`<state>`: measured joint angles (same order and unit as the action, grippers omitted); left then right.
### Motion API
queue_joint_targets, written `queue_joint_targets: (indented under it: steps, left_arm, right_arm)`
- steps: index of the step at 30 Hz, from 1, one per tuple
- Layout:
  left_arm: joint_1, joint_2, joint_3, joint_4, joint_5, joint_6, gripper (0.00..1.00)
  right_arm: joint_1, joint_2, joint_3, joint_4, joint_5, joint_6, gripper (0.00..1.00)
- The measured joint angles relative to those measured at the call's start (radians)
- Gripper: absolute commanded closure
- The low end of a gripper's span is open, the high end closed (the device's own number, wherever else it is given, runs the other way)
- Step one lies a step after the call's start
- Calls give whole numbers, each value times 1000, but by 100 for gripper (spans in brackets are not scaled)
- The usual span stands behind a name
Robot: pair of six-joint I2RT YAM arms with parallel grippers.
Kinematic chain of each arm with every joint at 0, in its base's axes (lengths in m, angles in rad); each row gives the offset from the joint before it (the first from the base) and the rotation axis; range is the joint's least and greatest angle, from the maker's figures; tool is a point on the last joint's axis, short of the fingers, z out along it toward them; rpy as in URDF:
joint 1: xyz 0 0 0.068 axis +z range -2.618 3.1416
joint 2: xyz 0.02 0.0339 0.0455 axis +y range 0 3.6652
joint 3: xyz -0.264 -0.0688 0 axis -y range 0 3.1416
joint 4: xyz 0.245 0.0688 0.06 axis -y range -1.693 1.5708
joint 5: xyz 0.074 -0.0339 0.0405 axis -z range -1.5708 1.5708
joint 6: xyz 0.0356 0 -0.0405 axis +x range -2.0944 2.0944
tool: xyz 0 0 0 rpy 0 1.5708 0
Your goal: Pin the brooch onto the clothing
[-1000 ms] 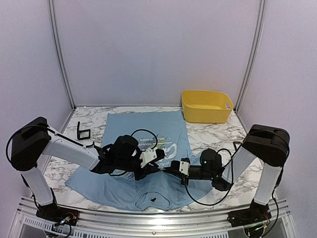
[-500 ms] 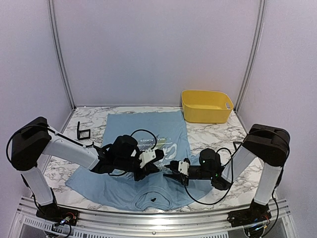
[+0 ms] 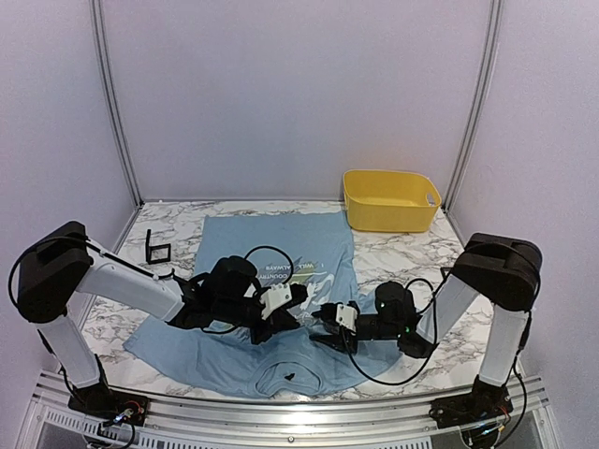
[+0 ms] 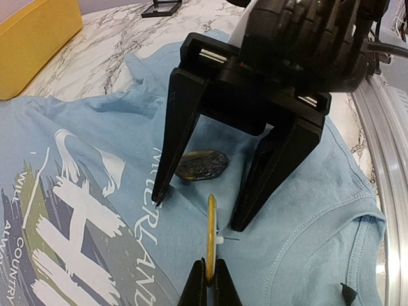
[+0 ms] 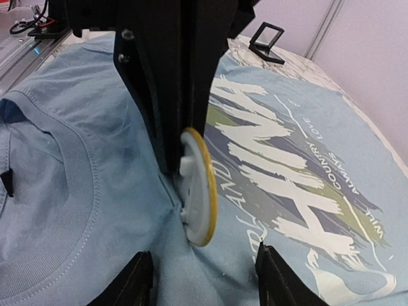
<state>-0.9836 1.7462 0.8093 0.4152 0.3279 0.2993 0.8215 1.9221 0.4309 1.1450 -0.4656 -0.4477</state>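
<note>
1. The shirt (image 3: 281,236) lies flat on the table (image 3: 402,257), its collar toward the bottom of the top view.
2. The left gripper (image 4: 208,280) has its jaws pinched nearly closed on the rim of the brooch (image 5: 199,191).
3. The brooch is a white disc with a yellow rim and stands on edge. In the right wrist view its long axis runs top to bottom of the frame, leaning slightly. Its white face is turned to frame left.
4. In the left wrist view it shows edge-on, as a thin yellow line pointing up from the frame's bottom centre.
5. Its lower rim meets the cloth between the collar and the lettering (image 5: 287,172), where the fabric puckers.
6. The right gripper (image 4: 199,211) faces it with jaws spread wide and nothing in them, both tips down at the shirt.
7. A dark oval (image 4: 202,164) lies on the cloth between the right fingers.
</note>
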Motion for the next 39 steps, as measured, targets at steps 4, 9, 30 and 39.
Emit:
queue_joint_targets:
  steps: [4,9,30,39]
  left_arm:
    - [0,0,0,0,-6,1,100]
    - [0,0,0,0,-8,5,100]
    - [0,-13,0,-1,-15,23,100]
    - [0,-13,0,-1,-15,25,100]
  right_arm:
    - [-2,-68,37,-104,-61,-2,48]
    - [-2,-103,97,-175,-135,0,67]
    - [-21,-86,142,-319,-207,-19,79]
    - [-31,-88,167,-357,-237,-5,82]
